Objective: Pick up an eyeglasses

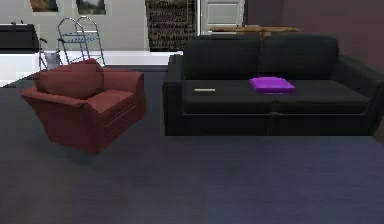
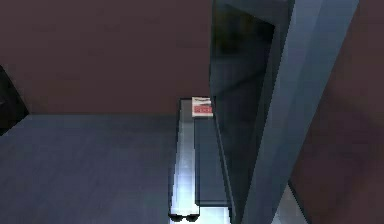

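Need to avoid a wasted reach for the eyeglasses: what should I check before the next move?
1. Target located: small dark two-lens eyeglasses on the long pale shelf, at the arm side view's bottom edge: ok.
2. Room beside them: large dark flat panel stands close by: not ok.
3. Is the gripper lined up with them: cannot tell.
4. Dark floor free before the red upholstered armchair and black sofa: ok.

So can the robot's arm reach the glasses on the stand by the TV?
Probably yes. The eyeglasses lie on the near end of the pale stand, on the side facing bare floor. The television stands just beside them, which leaves little room.
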{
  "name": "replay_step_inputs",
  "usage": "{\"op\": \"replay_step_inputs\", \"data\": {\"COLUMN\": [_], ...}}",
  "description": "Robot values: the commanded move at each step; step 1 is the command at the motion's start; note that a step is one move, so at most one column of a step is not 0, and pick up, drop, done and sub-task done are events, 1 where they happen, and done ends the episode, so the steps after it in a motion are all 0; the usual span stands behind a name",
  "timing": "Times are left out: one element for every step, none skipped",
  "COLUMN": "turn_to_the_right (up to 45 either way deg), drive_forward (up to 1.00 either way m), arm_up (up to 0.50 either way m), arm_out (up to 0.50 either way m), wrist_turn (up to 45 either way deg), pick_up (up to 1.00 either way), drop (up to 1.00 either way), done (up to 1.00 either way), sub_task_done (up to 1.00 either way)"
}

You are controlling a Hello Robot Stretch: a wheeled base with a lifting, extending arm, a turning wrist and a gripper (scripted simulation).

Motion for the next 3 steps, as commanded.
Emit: {"op": "replay_step_inputs", "data": {"turn_to_the_right": [0.0, 0.0, 0.0], "drive_forward": [0.0, 0.0, 0.0], "arm_up": [0.5, 0.18, 0.0], "arm_out": [0.0, 0.0, 0.18], "wrist_turn": [0.0, 0.0, 0.0], "pick_up": [0.0, 0.0, 0.0], "drop": [0.0, 0.0, 0.0], "done": [0.0, 0.0, 0.0], "sub_task_done": [0.0, 0.0, 0.0]}}
